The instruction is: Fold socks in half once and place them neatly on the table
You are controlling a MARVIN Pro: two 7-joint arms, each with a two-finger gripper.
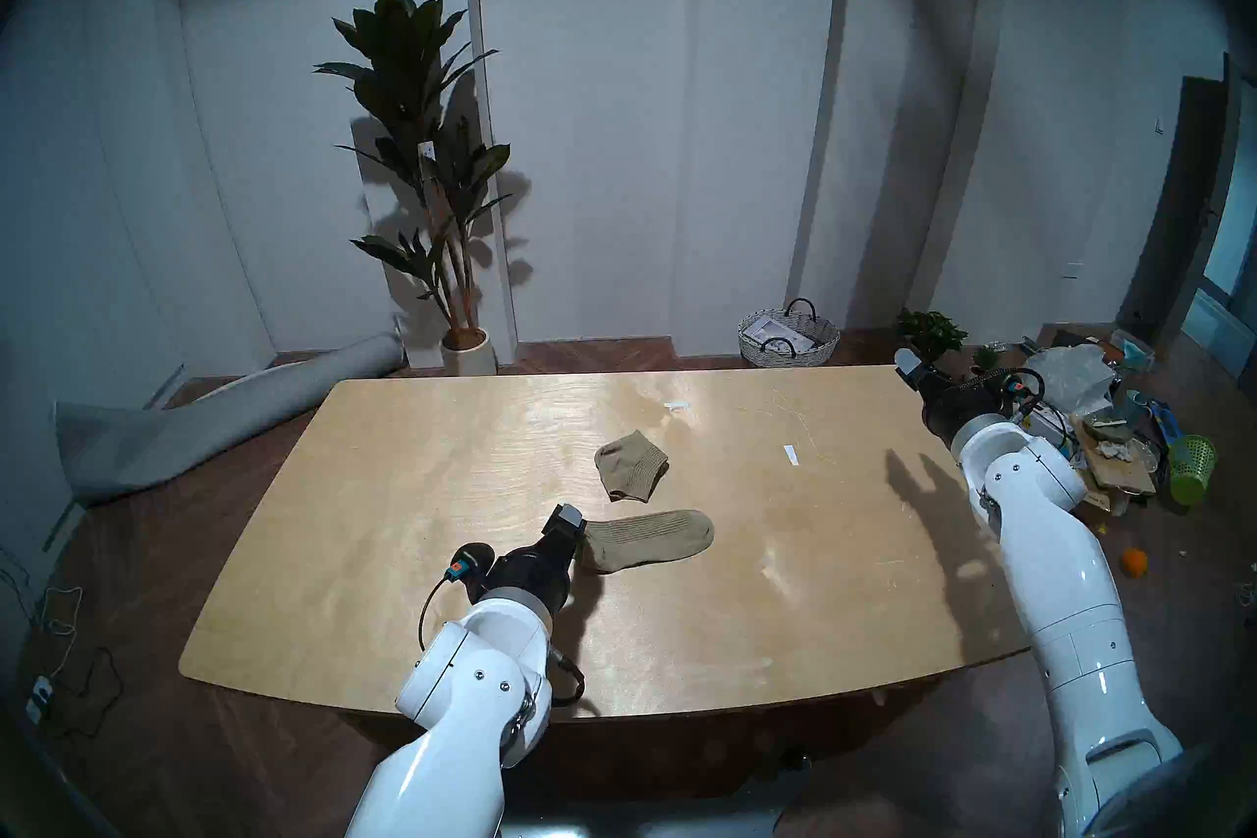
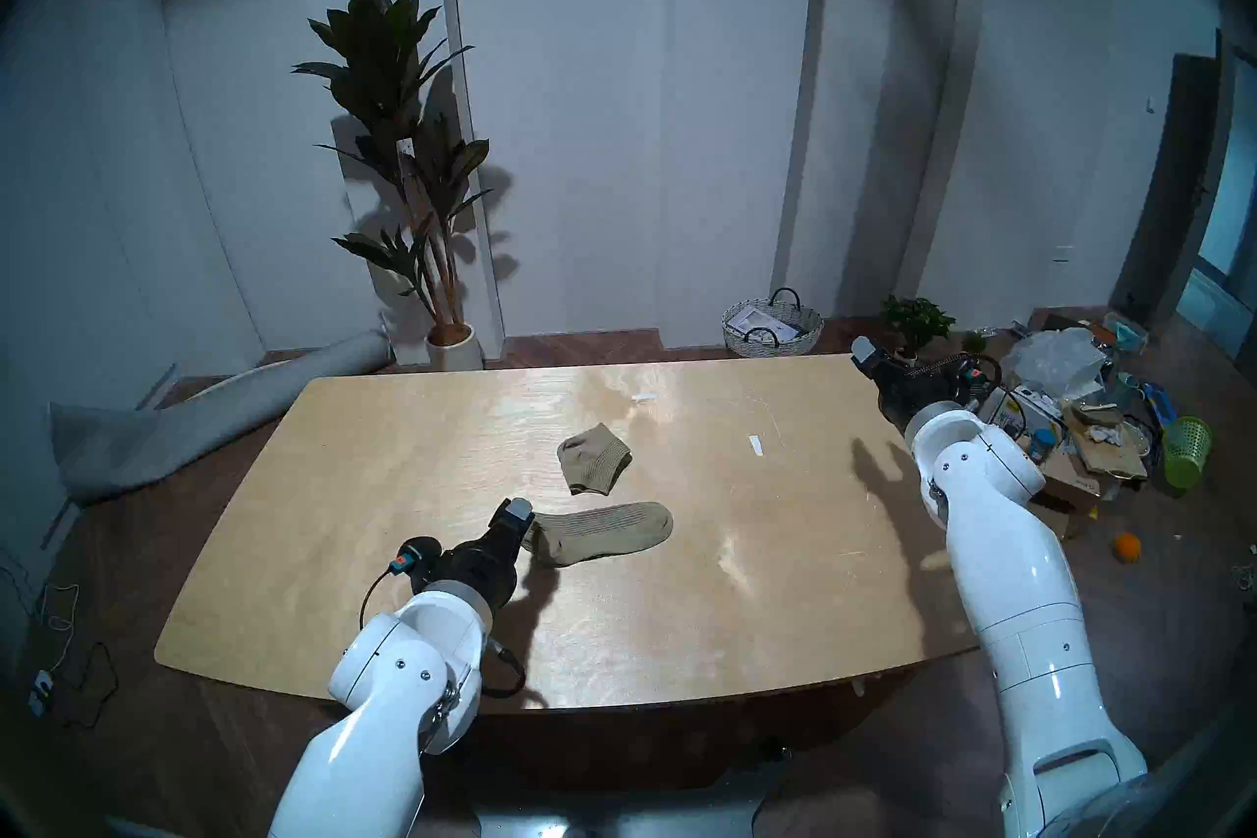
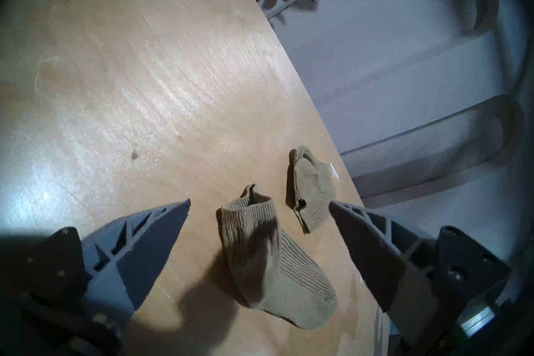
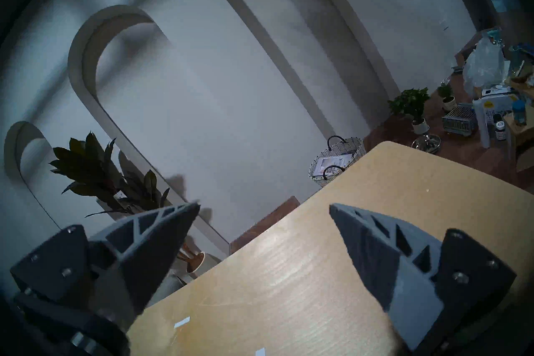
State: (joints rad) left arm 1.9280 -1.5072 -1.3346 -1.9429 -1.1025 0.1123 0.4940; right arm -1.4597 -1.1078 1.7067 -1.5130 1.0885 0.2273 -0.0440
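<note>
Two olive-khaki ribbed socks lie near the middle of the table (image 1: 408, 476). The farther sock (image 1: 631, 466) (image 3: 312, 190) is doubled over into a short shape. The nearer sock (image 1: 649, 539) (image 3: 274, 265) lies stretched out flat, its cuff end toward my left arm. My left gripper (image 1: 568, 527) (image 3: 259, 202) is open just over that cuff end; in the left wrist view the sock lies between the spread fingers, not pinched. My right gripper (image 1: 908, 364) (image 4: 265, 205) is open and empty above the table's far right corner, well away from both socks.
Two white tape strips (image 1: 791, 454) (image 1: 677, 406) are stuck on the tabletop beyond the socks. Past the far edge stand a wicker basket (image 1: 789, 337) and a tall potted plant (image 1: 422, 170). Floor clutter (image 1: 1102, 428) sits to the right, a rolled grey mat (image 1: 224, 415) to the left.
</note>
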